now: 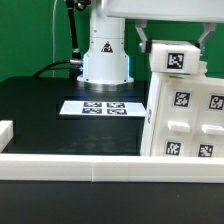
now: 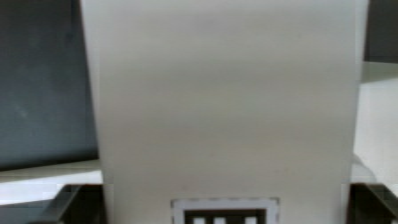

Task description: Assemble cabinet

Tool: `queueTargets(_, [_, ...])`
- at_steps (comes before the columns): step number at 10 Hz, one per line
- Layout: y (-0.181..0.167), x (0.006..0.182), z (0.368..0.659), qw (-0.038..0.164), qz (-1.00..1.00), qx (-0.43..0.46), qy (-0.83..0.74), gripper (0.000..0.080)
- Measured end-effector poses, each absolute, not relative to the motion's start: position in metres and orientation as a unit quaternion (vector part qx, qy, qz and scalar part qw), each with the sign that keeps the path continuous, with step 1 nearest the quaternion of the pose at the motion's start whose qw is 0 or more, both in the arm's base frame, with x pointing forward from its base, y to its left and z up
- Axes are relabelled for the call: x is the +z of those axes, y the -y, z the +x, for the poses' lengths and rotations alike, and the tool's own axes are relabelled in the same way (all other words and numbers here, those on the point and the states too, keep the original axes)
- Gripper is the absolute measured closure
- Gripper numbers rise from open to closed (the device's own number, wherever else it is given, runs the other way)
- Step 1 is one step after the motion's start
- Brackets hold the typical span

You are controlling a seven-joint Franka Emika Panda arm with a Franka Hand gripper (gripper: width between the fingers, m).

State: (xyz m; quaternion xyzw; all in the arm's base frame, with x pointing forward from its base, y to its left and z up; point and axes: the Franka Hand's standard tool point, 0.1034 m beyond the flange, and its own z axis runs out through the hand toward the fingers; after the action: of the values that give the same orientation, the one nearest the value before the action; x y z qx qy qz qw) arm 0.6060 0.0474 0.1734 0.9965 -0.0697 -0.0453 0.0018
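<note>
The cabinet's large white body (image 1: 186, 122) stands on the black table at the exterior view's right, with several black-and-white tags on its face. A smaller white panel (image 1: 175, 58) with one tag is held right above the body's upper edge; I cannot tell if they touch. My gripper (image 1: 173, 42) is shut on this panel, one finger at each side. In the wrist view the panel (image 2: 214, 100) fills the middle, with its tag (image 2: 231, 213) between the dark fingers (image 2: 61, 207). The gripper (image 2: 222, 205) closes on both panel edges.
The marker board (image 1: 103, 105) lies flat in front of the robot's white base (image 1: 106, 58). A low white border rail (image 1: 90, 167) runs along the table's front and up the exterior view's left side. Black cables hang behind the base.
</note>
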Motion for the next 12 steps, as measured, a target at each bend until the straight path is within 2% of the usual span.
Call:
queueTargets(4, [-0.033, 0.176, 0.603, 0.002, 0.997, -0.046, 0.063, 0.0238])
queueTargets(12, [-0.079, 0.175, 0.617, 0.000, 0.997, -0.032, 0.068, 0.0238])
